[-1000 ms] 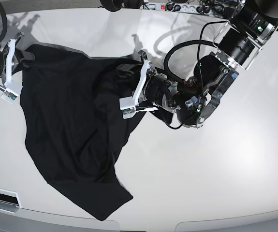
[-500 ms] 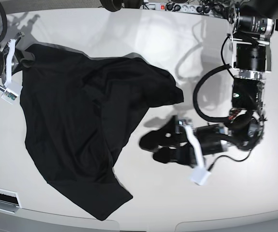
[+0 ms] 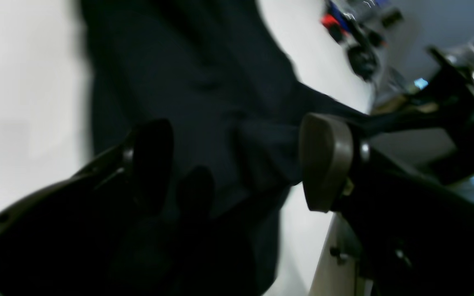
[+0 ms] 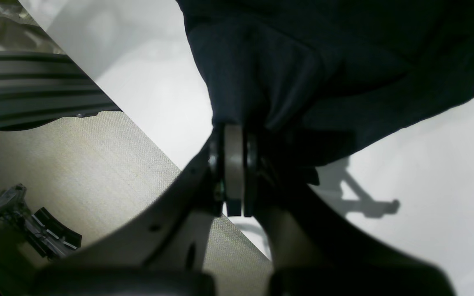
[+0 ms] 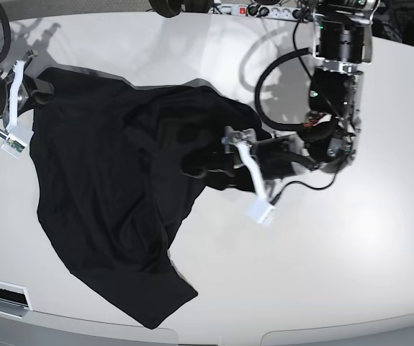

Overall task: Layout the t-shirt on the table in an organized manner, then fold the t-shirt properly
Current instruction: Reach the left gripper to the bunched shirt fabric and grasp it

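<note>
Right gripper (image 4: 234, 123) pinches the t-shirt (image 5: 113, 187) shut; left gripper (image 3: 237, 164) gapes wide above it.

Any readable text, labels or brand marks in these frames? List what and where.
None readable.
t-shirt: plain black, no print or label showing.
table: bare white, unmarked.
power strip at the table's far edge: red switch visible, any marking too small to read.
</note>
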`<state>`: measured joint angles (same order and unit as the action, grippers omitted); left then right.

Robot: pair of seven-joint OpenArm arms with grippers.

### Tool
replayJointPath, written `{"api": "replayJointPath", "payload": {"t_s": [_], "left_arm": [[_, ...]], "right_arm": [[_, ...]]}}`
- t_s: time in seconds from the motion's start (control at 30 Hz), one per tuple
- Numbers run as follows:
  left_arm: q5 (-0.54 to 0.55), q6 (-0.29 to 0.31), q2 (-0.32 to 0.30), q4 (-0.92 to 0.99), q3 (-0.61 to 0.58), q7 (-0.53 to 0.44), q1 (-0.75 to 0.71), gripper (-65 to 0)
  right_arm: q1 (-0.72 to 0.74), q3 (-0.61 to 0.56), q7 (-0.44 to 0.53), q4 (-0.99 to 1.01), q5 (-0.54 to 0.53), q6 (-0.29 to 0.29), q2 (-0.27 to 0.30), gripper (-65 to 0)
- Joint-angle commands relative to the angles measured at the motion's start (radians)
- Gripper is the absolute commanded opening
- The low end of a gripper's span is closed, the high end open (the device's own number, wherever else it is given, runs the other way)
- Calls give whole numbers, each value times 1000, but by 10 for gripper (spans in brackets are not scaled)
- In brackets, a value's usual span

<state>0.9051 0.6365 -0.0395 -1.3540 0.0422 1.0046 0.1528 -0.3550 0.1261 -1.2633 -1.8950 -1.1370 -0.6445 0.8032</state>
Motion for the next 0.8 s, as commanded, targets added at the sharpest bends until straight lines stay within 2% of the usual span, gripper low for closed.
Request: {"api": "replayJointPath", "payload": {"t_s": [0.0, 0.07, 0.13, 0.23, 0.33, 0.5, 0.53, 0.77], "left_arm": [[-21, 8, 19, -18, -22, -39, 23, -171], [-146, 6, 49, -17, -79, -94, 22, -171], [-264, -30, 77, -12, -142, -152, 22, -171], [-378, -152, 135, -12, -219, -232, 22, -171], [-499, -286, 195, -12, -230, -271, 12, -171], [-597, -473, 197, -11, -251, -352, -46, -171], [-618, -497, 197, -11, -251, -368, -59, -171], [-647, -507, 197, -11, -251, -385, -109, -171]], "right_arm": [[6, 10, 15, -11, -14, -3, 23, -650], [6, 10, 15, -11, -14, -3, 23, -650], [6, 10, 16, -11, -15, -3, 23, -650], [6, 10, 15, -11, -15, -3, 23, -650], [6, 10, 14, -11, -14, -3, 23, -650], [6, 10, 14, -11, -14, -3, 23, -650], [6, 10, 14, -11, -14, -3, 23, -650], [6, 10, 14, -11, -14, -19, 23, -650]]}}
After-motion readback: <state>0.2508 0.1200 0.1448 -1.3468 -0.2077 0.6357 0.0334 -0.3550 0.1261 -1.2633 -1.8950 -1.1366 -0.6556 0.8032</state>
